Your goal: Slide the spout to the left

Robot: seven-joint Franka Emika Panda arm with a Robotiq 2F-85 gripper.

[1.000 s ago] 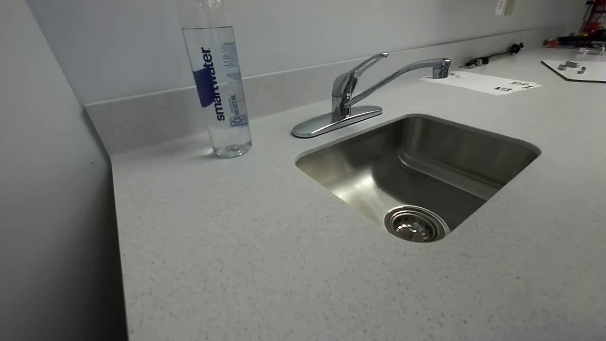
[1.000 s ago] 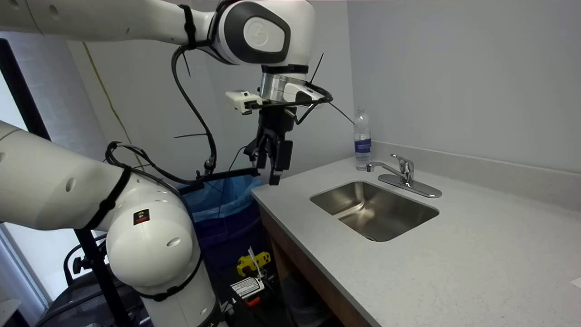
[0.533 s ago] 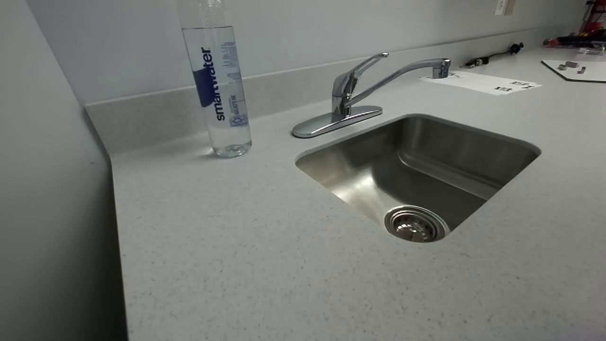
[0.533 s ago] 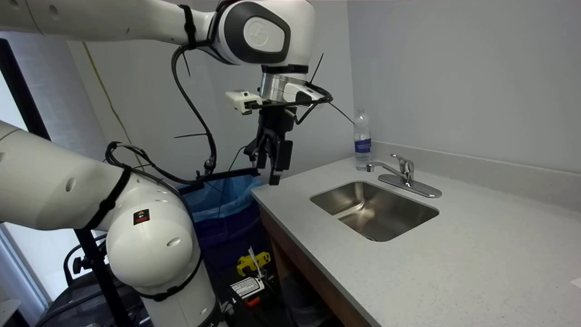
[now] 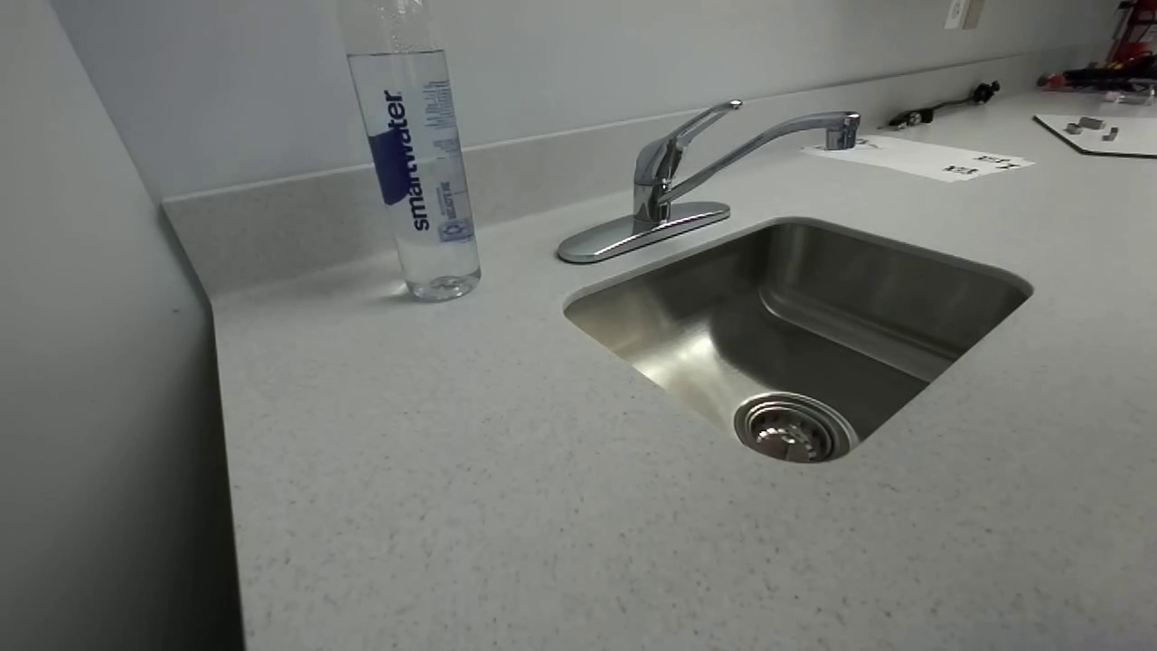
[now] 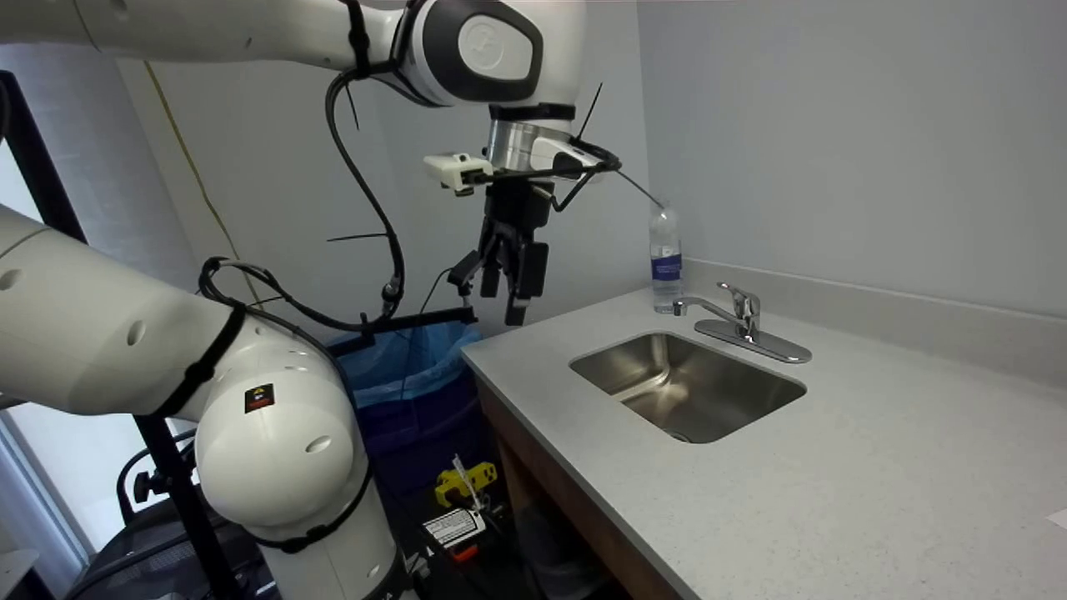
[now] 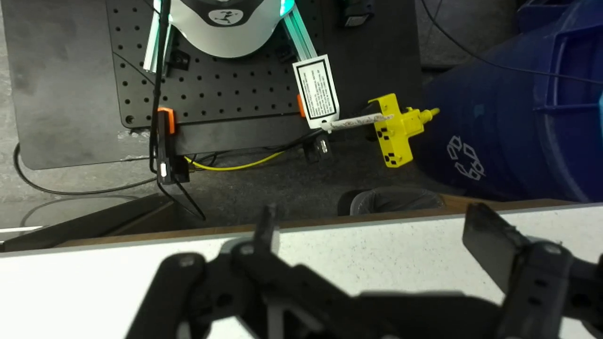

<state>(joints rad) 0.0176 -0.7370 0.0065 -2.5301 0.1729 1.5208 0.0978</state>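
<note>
The chrome spout [image 5: 770,133] arches from the faucet body out over the back of the sink [image 5: 868,271], with its nozzle pointing down. It also shows in an exterior view [image 6: 707,305], reaching toward the bottle side. Its shiny oval base [image 5: 607,241] lies flat behind the sink, and a short lever handle [image 5: 705,118] rises above it. My gripper [image 6: 503,305] hangs in the air near the counter's front corner, well apart from the spout. In the wrist view the gripper [image 7: 373,216] has its fingers spread wide with nothing between them. The spout is out of the wrist view.
A water bottle [image 5: 420,172] stands upright on the counter [image 5: 452,452] near the faucet; it also shows in an exterior view [image 6: 666,262]. A backsplash and wall run behind the faucet. A blue bin [image 6: 417,417] stands below the counter's front corner. Papers [image 5: 922,158] lie farther along.
My gripper and arm have moved slightly up and to the right in an exterior view during the last half second. The spout, handle and bottle have not moved.
</note>
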